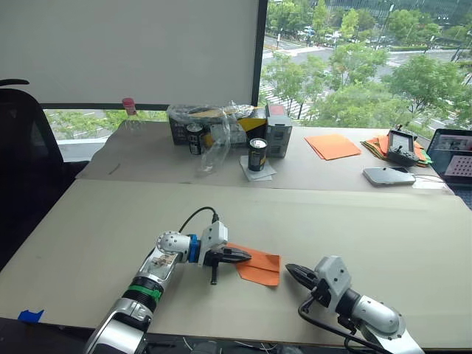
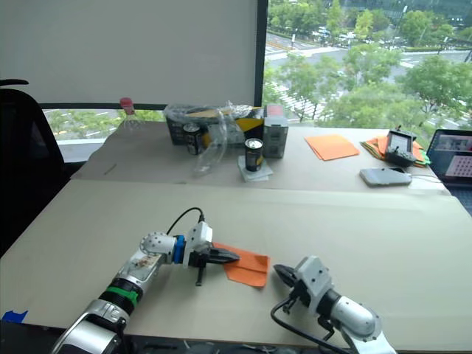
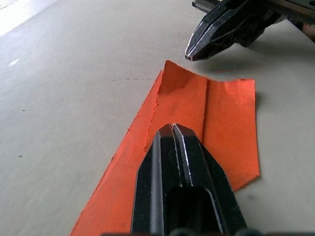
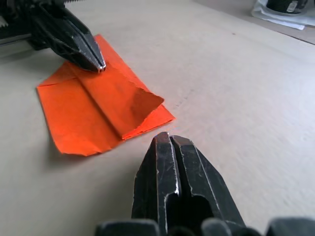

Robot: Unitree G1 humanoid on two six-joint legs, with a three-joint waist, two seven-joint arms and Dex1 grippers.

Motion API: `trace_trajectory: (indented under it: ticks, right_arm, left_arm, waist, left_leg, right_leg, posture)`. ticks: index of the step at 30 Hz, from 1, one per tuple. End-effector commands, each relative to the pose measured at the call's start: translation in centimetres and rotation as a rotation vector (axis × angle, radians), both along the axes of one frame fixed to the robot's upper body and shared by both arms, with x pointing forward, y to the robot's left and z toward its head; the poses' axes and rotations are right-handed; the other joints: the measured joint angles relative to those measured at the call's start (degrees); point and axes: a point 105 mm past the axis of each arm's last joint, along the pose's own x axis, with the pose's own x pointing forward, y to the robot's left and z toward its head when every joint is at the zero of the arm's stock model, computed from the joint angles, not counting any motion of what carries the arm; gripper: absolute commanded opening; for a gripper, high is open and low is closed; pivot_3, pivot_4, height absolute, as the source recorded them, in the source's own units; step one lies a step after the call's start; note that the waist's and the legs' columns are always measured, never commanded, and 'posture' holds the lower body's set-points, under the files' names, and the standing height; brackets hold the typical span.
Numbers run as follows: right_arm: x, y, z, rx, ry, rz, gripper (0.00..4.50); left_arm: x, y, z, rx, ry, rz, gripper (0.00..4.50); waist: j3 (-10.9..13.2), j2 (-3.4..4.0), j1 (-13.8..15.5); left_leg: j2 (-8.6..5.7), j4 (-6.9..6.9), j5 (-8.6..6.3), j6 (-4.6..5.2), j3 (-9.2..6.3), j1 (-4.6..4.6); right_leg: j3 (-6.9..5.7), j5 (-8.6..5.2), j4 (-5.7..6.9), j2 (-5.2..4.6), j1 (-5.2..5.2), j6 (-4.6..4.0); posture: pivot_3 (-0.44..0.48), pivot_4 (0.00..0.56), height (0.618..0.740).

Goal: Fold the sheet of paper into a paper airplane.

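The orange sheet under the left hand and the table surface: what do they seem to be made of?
The sheet of paper looks like thin matte paper: it holds sharp creases and one flap lifts. The table surface looks like matte beige board, perhaps cardboard; its seam shows.

Bare table (image 1: 354, 221) around sheet of paper (image 1: 259, 267); cans (image 1: 257, 154), boxes (image 1: 221, 124) far back.

The thin bright-orange creased sheet of paper (image 4: 101, 110) looks matt. The beige matt table (image 1: 354, 221) is smooth. The 2 black scuffed gripper fingers (image 4: 172, 182) shine slightly.
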Motion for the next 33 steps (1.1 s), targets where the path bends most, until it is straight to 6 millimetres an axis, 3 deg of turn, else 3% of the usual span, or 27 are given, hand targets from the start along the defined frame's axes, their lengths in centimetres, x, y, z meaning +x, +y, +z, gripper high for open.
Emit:
trace_trajectory:
  ticks: [1,9,12,15,19,23,33]
  right_arm:
    - [0.2,2.4,3.1,0.021,-0.107,0.116,0.04]
    - [1.2,4.4,0.3,-0.042,0.027,0.161,0.04]
    - [1.3,4.7,-2.2,-0.095,0.141,0.159,0.04]
    - [1.0,4.9,-3.5,-0.137,0.186,0.17,0.04]
    - [1.2,5.3,-3.8,-0.134,0.209,0.167,0.04]
    - [1.2,5.4,-4.0,-0.138,0.218,0.178,0.04]
    - [1.5,5.5,-4.2,-0.153,0.223,0.201,0.04]
  left_arm:
    - [-0.5,0.0,-1.1,0.029,0.03,0.003,0.0]
    - [-1.0,0.2,-0.8,0.029,0.022,0.022,0.0]
    - [-1.6,-0.1,-0.1,0.022,0.014,0.035,0.0]
    - [-2.6,-0.7,0.4,0.007,0.015,0.029,0.0]
    - [-3.6,-1.1,0.0,0.026,0.022,0.041,0.0]
    - [-3.1,-0.7,-0.4,0.05,0.026,0.107,0.0]
    - [-2.0,3.2,0.7,0.005,0.04,0.285,0.0]
  waist:
    - [0.0,0.15,-0.2]
    - [0.0,0.16,-0.6]
    - [0.0,0.15,-1.3]
    - [0.0,0.09,-1.7]
    - [0.0,0.07,-2.0]
    - [0.0,0.07,-2.2]
    - [0.0,0.07,-2.9]
  left_leg:
    - [0.01,-0.02,0.0,0.0,0.0,0.01]
    - [-0.06,-0.1,-0.04,0.06,-0.02,-0.16]
    - [-0.07,-0.09,-0.04,0.06,0.01,-0.41]
    - [-0.02,-0.16,-0.04,0.06,0.0,-0.39]
    - [0.02,-0.17,-0.04,0.05,0.0,-0.3]
    - [0.08,-0.17,-0.04,0.05,-0.01,-0.19]
    - [0.19,-0.3,-0.04,0.04,-0.02,0.07]
  right_leg:
    - [-0.01,0.0,0.01,0.01,-0.01,0.0]
    - [0.01,0.07,-0.07,-0.02,-0.18,-0.14]
    - [0.07,0.2,-0.03,-0.02,-0.51,-0.35]
    - [0.06,0.21,-0.02,0.02,-0.56,-0.36]
    - [0.06,0.17,-0.02,0.04,-0.53,-0.3]
    - [0.07,0.03,-0.02,0.11,-0.45,-0.07]
    - [0.07,0.01,-0.02,0.18,-0.25,-0.06]
  posture:
    - [0.0,0.15,0.67]
    - [0.0,0.15,0.67]
    - [0.0,0.15,0.67]
    - [0.0,0.15,0.67]
    - [0.0,0.15,0.67]
    - [0.0,0.15,0.67]
    - [0.0,0.15,0.67]
